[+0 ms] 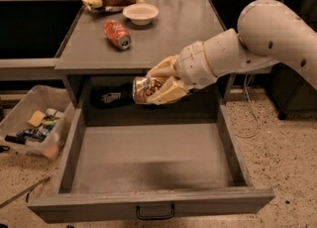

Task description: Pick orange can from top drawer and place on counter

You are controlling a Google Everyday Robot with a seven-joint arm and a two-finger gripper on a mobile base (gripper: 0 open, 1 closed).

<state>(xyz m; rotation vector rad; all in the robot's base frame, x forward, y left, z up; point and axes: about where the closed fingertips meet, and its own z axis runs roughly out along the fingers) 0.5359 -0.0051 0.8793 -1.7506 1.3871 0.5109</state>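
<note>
Fingers (166,93) of the gripper (159,83) were clamped around the orange can (142,90), held sideways above the open top drawer (148,157), level with the front edge of the bench (168,36).

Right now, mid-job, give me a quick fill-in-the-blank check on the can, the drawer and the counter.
1. The hand grips the orange can in the air ____ the top drawer, clear of its floor.
2. On the counter, the red can lies on its ____.
3. The top drawer is ____, not closed.
Missing words: above; side; open.
</note>
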